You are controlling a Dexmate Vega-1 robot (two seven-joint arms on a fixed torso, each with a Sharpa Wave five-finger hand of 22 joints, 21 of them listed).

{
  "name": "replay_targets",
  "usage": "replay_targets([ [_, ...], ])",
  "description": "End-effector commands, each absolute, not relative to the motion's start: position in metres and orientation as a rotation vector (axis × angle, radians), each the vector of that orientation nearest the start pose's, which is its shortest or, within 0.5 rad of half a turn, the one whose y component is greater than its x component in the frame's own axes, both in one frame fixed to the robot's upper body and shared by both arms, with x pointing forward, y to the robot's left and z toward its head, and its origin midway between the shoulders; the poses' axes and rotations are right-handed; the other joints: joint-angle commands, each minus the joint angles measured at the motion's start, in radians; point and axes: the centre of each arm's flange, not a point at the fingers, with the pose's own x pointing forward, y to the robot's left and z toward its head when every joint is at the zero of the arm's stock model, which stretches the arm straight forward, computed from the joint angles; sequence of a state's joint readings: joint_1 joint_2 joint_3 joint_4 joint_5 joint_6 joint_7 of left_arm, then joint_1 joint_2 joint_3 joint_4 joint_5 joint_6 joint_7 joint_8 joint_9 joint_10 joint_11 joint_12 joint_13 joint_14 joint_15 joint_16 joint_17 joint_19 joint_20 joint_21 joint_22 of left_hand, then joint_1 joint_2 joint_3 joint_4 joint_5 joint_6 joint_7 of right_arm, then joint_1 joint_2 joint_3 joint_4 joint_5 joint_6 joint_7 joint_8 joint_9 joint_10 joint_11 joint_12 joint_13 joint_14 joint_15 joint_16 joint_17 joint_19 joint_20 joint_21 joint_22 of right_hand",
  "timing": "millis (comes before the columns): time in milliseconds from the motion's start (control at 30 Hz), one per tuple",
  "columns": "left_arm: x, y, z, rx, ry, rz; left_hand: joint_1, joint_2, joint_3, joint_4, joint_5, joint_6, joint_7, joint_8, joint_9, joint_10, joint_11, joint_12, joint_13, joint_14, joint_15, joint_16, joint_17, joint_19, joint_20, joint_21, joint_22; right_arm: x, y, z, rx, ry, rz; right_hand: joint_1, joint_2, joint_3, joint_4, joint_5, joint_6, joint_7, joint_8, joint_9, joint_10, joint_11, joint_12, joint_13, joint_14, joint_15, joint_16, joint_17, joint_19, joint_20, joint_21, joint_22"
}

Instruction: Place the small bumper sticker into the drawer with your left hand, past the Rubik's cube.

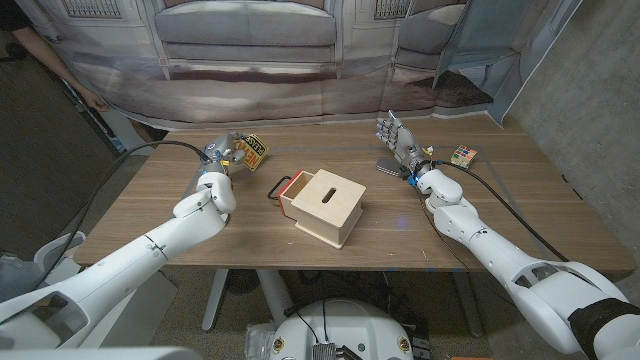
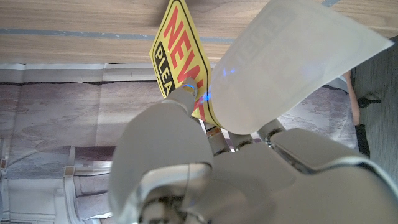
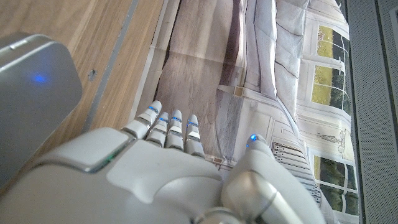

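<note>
- Yellow small bumper sticker (image 1: 254, 150) pinched in left hand (image 1: 222, 157), raised above table (image 1: 150, 200) at left of head view; wooden drawer box (image 1: 324, 206) mid-table, its drawer pulled out a little; Rubik's cube (image 1: 463, 156) far right; right hand (image 1: 397, 145) empty, fingers straight and apart.
- Left wrist view: small bumper sticker (image 2: 183, 56) clamped by fingertips (image 2: 184, 94).
- Right wrist view: right hand (image 3: 155, 168) holding nothing, fingers extended.

Left hand (image 1: 222, 160) gripping; right hand (image 1: 396, 142) upright, fingers apart.
</note>
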State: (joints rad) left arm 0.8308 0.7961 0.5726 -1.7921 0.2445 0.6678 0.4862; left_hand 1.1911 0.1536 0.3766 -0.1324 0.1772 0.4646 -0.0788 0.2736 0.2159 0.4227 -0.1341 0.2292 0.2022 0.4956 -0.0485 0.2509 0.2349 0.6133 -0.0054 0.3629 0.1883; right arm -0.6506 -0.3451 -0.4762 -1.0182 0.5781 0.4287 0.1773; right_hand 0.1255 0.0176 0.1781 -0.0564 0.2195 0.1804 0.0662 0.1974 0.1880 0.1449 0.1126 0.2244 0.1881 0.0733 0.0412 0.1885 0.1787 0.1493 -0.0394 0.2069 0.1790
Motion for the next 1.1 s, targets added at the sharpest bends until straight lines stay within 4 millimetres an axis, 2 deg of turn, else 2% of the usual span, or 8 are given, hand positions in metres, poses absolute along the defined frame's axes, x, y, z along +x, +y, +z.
replay_targets([
  [33,0.595,0.319,0.011,1.097,-0.439,0.545,0.001,-0.007,0.002,0.009,-0.002,0.003,-0.009,-0.003,0.003,0.009,0.0,-0.001,0.004,0.0,-0.088,-0.004,0.003,-0.003,0.003,0.002,0.002,0.688,-0.219,-0.008,-0.011,-0.654,0.362,0.005,0.01,0.002,-0.002,-0.001,0.01,-0.002,0.002,0.004,0.008,-0.005,-0.002,0.002,0.011,0.0,0.0,0.004,0.01,0.003,0.0,0.005],
  [1100,0.582,0.322,0.02,1.098,-0.519,0.565,-0.006,-0.015,0.001,0.012,-0.001,0.032,-0.021,-0.003,0.003,0.034,-0.003,-0.002,0.005,0.016,-0.1,-0.007,0.006,-0.003,-0.002,0.004,0.002,0.687,-0.219,-0.005,-0.014,-0.658,0.356,0.005,0.011,0.0,-0.003,-0.002,0.016,-0.002,0.003,0.004,0.013,-0.004,-0.001,0.002,0.016,-0.003,0.001,0.004,0.012,0.003,-0.001,0.006],
])
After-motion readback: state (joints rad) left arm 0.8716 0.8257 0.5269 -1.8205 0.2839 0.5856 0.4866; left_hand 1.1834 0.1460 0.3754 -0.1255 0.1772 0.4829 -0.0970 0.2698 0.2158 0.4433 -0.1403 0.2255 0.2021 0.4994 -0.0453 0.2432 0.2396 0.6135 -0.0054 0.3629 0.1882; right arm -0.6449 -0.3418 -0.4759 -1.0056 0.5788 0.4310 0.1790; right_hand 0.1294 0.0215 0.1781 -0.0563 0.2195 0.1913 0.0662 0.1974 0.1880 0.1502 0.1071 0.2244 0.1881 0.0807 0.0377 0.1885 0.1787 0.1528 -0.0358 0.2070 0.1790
